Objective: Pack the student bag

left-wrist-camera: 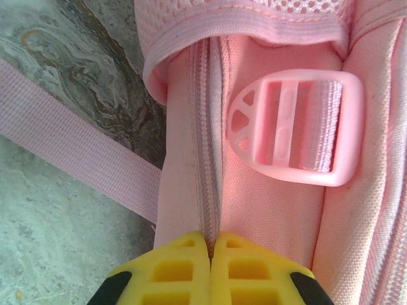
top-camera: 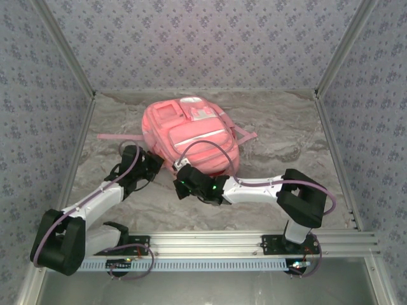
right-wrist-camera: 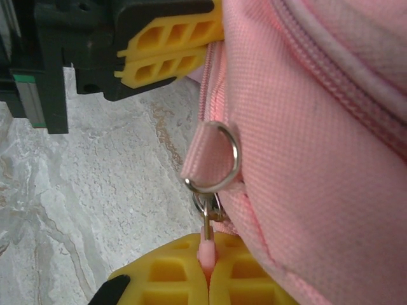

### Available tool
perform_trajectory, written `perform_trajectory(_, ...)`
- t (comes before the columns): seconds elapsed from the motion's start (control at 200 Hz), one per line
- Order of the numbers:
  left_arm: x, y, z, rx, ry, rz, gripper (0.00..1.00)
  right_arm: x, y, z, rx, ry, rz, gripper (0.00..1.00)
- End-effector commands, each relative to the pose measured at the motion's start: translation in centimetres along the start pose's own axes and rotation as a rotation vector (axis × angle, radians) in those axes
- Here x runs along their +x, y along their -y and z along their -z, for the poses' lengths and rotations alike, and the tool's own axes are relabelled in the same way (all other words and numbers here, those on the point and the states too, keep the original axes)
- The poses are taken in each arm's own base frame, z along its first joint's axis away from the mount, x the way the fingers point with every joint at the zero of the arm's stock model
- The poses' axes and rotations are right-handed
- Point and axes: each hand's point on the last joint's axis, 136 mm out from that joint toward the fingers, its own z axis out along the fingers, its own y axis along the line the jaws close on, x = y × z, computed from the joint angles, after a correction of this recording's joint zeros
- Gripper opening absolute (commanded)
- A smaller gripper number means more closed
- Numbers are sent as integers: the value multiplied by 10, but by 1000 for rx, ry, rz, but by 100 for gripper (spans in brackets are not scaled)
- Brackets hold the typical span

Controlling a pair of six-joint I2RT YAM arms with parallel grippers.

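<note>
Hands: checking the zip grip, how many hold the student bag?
2. The left hand pinches the zip seam on the student bag's left side; the right hand pinches the zipper pull at its near edge.

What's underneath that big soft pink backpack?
The grey marbled tabletop, with a flat pink webbing strap trailing out across it. Anything else underneath is covered by the pink backpack.

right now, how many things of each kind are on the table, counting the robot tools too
student bag: 1
tool: 2 (left tool, right tool, both pinched shut on the bag)
total: 3
</note>
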Motion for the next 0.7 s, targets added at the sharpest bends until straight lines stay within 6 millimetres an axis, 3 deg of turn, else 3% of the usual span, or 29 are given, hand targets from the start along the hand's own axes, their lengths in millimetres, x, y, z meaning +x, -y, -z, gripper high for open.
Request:
perform_trajectory(0.0,-20,10,9,-7,91,-25,0,1,16,12,59,0,-13,0)
perform_trajectory(0.365,-24,-2,10,-47,99,-26,0,13,31,31,95,-25,-16,0)
perform_trajectory(0.694,-30,-6,18,-72,120,-32,0,31,62,54,166,-56,-22,0)
